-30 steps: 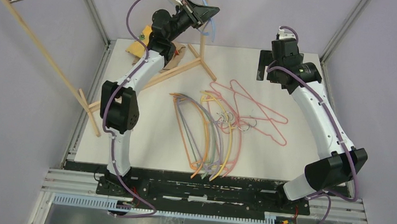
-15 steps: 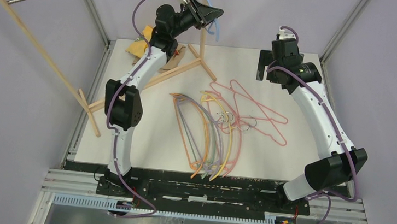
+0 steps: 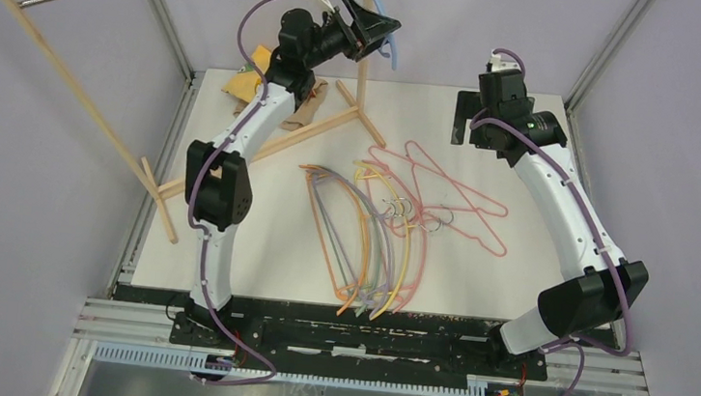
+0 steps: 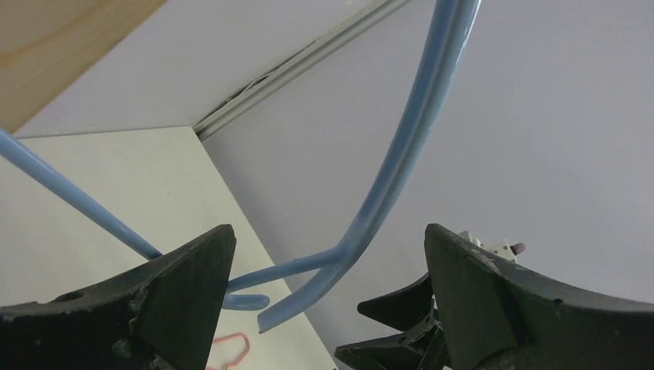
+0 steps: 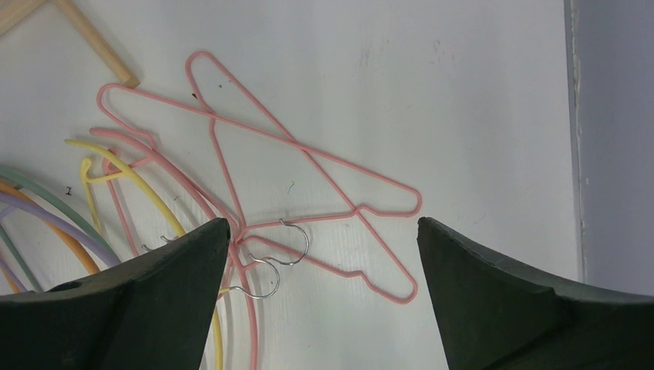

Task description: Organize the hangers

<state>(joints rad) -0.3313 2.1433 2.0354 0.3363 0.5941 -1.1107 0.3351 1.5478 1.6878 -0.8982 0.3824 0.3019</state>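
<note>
Left hand (image 4: pixel 328 239) is up high with jaws spread wide, clamping nothing. The blue hanger (image 4: pixel 401 154) runs through the gap and one bar disappears behind a finger (image 4: pixel 185 270); can't tell if it rests there. That hanger sits just right of the rack post (image 3: pixel 361 83), near its top, clear of the worktop (image 3: pixel 474 288). Right hand (image 5: pixel 322 227) is well right of the post, wide open and empty, above the pink hangers (image 5: pixel 308 162). The other hangers (image 3: pixel 371 249) are heaped on the near side of the post. My read: thin, light, springy, slick, and they snag by the hooks. Pinch the neck under the hook, one at a time.
</note>
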